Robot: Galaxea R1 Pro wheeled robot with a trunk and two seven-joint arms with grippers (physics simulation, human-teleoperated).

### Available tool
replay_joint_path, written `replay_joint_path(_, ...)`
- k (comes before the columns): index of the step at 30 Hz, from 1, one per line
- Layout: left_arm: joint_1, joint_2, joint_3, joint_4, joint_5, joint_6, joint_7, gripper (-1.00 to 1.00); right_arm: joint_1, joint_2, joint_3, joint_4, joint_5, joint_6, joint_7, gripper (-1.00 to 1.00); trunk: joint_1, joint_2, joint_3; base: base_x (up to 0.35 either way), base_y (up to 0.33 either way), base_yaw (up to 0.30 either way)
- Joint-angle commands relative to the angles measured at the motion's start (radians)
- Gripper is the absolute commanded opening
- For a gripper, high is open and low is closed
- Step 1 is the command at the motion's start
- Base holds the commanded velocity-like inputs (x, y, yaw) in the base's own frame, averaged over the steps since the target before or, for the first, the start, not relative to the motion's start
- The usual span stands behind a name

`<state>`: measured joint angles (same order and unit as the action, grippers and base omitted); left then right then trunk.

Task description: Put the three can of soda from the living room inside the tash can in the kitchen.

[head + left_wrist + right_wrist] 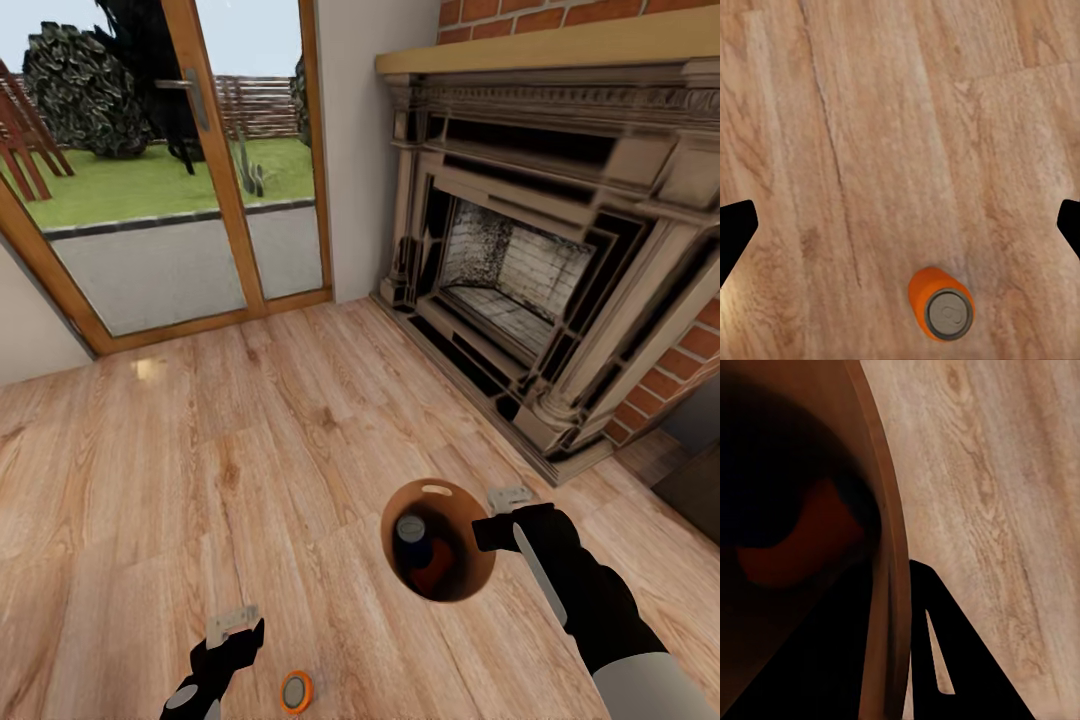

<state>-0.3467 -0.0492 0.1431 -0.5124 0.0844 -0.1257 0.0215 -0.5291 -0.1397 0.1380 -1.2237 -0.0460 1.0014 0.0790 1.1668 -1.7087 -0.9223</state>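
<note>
My right gripper (494, 528) is shut on the rim of the tash can (462, 580), a round brown-lined bin held above the wood floor. Inside it lie a blue can of soda (411, 534) and an orange one (436, 573). The right wrist view looks along the bin wall (882, 547) at the orange can (802, 551) in the dark interior. Another orange can (296, 690) stands upright on the floor, just right of my left gripper (238, 640). That gripper (900, 225) hangs open above the floor, with the can (943, 304) off to one side of its fingers.
An ornate stone fireplace (520, 280) in a red brick wall fills the right side. Wood-framed glass doors (180, 170) to a garden stand at the back left. Light plank floor (250, 430) stretches between them. A dark piece of furniture (700, 485) shows at the right edge.
</note>
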Motion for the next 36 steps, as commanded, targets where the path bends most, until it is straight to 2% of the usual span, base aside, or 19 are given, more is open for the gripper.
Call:
replay_joint_path(1,0.0,0.0,0.0,0.0,0.0,0.0,0.0,1.0,0.0,0.0,0.0,0.0,-0.017,0.0,0.005,-1.0,0.004,-0.007,-0.005,0.0,0.0,0.0)
replay_joint_path(26,0.0,0.0,0.0,0.0,0.0,0.0,0.0,1.0,0.0,0.0,0.0,-0.002,-0.017,0.0,0.005,-1.0,0.1,-0.182,-0.124,0.0,0.0,0.0)
replay_joint_path(36,0.0,0.0,0.0,0.0,0.0,-0.001,0.0,1.0,0.0,0.0,0.0,-0.002,-0.017,0.0,0.005,-1.0,0.1,-0.182,-0.134,0.006,-0.001,0.0)
